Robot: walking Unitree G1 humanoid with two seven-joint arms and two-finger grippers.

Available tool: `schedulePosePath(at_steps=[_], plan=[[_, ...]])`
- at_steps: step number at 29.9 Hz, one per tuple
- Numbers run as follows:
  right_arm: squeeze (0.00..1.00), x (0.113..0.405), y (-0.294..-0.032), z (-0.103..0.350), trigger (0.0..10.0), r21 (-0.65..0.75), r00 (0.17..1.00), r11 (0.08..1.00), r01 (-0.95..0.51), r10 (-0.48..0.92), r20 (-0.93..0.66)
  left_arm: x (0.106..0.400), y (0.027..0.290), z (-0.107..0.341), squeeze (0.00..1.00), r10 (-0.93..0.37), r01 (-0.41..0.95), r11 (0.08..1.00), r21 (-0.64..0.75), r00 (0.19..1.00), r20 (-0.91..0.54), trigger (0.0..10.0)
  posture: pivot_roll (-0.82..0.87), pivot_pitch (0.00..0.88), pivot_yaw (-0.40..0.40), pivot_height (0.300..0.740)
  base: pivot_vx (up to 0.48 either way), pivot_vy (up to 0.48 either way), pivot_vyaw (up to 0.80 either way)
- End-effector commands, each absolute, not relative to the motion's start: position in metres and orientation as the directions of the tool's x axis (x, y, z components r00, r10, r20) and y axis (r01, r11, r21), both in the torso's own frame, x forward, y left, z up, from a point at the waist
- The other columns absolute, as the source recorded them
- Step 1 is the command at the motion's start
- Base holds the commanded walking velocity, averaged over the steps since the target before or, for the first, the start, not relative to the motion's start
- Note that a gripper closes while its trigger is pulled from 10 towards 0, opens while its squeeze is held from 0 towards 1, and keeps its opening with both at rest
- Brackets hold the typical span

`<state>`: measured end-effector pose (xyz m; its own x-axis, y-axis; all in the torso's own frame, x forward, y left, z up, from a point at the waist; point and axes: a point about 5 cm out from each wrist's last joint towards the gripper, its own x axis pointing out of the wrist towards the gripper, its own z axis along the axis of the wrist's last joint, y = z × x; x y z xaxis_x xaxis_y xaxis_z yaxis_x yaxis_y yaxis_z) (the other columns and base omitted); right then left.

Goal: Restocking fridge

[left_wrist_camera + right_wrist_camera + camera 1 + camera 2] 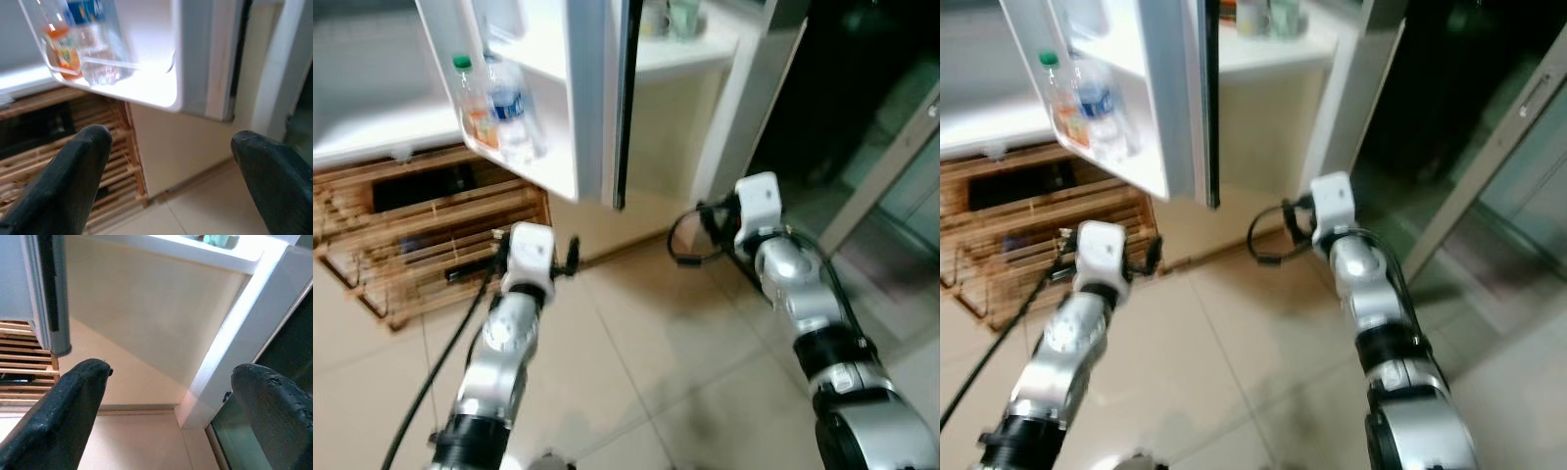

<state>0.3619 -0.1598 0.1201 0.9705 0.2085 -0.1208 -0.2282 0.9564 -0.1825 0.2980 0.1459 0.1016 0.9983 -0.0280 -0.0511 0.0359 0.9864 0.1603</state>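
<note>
Left gripper point(166, 181): low over the tiled floor point(636, 352), fingers spread wide, holding nothing, aimed at the underside of the door.
Right gripper point(168, 416): also gaping wide and empty, pointed at the beige panel under the white counter.
Fridge door point(578, 108): swung open above the left arm.
Door shelf: a green-capped orange bottle point(475, 103) beside a blue-labelled water bottle point(509, 108), both upright.
Wooden rack point(421, 245): behind the door, on the floor.

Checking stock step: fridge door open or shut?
Open. The fridge door swings out, showing its door shelf with bottles upright inside.
</note>
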Motion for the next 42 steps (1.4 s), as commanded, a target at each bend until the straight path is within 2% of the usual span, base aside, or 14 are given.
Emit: schedulePosePath(at_steps=[1,6,11,16,27,31,35,39,40,41,42], plan=[[0.0,0.364,-0.165,0.124,10.0,-0.206,0.975,0.955,-0.213,0.193,-0.113,0.3,0.141,0.107,0.0,-0.021,0.026,0.983,0.179,0.999,-0.031,10.0,-0.06,0.0,-0.035,0.74,0.0,0.0,0.59],[0.0,0.362,-0.165,0.12,10.0,-0.187,0.977,0.962,-0.199,0.179,-0.12,0.302,0.148,0.117,0.0,-0.021,0.017,0.984,0.176,0.999,0.025,10.0,-0.06,0.0,-0.034,0.74,0.0,0.0,0.0],[0.0,0.359,-0.166,0.117,10.0,-0.174,0.978,0.965,-0.196,0.179,-0.108,0.303,0.152,0.128,0.0,-0.001,-0.013,0.984,0.178,0.997,0.077,10.0,-0.06,0.0,-0.029,0.74,0.475,0.0,0.0],[0.0,0.355,-0.163,0.113,10.0,-0.173,0.974,0.961,-0.217,0.201,-0.106,0.304,0.145,0.159,0.0,-0.02,-0.033,0.972,0.231,0.974,0.225,10.0,-0.07,0.0,-0.026,0.74,0.449,0.0,0.23],[0.0,0.354,-0.165,0.111,10.0,-0.177,0.975,0.961,-0.212,0.195,-0.105,0.308,0.144,0.164,0.0,-0.017,-0.024,0.98,0.196,0.978,0.206,10.0,-0.07,0.0,-0.028,0.74,0.448,0.0,0.51],[0.0,0.355,-0.175,0.108,10.0,-0.205,0.986,0.968,-0.145,0.124,-0.114,0.309,0.142,0.165,0.0,-0.031,-0.009,0.98,0.197,0.979,0.201,10.0,-0.07,0.0,-0.026,0.74,0.116,0.0,0.12],[0.0,0.361,-0.199,0.113,10.0,-0.231,0.994,0.973,-0.001,-0.025,-0.11,0.31,0.143,0.166,0.0,-0.034,-0.006,0.981,0.196,0.979,0.2,10.0,-0.06,0.0,-0.018,0.74,0.0,0.0,0.0],[0.0,0.369,-0.215,0.123,10.0,-0.248,0.986,0.964,0.099,-0.128,-0.105,0.31,0.145,0.158,0.0,-0.045,0.01,0.978,0.21,0.986,0.163,10.0,-0.06,0.0,-0.014,0.74,0.0,0.0,0.0],[0.0,0.373,-0.217,0.127,10.0,-0.242,0.984,0.963,0.117,-0.146,-0.105,0.31,0.146,0.148,0.0,-0.045,0.023,0.978,0.209,0.994,0.103,10.0,-0.05,0.0,-0.013,0.74,0.0,0.0,0.0],[0.0,0.381,-0.217,0.136,10.0,-0.232,0.981,0.963,0.137,-0.165,-0.105,0.311,0.15,0.122,0.0,-0.037,0.052,0.975,0.215,0.997,-0.074,10.0,-0.04,0.0,-0.016,0.74,0.0,0.0,0.0],[0.0,0.384,-0.215,0.14,10.0,-0.224,0.98,0.964,0.14,-0.166,-0.105,0.31,0.152,0.11,0.0,-0.028,0.058,0.977,0.205,0.989,-0.148,10.0,-0.03,0.0,-0.021,0.74,0.0,0.0,0.0]])
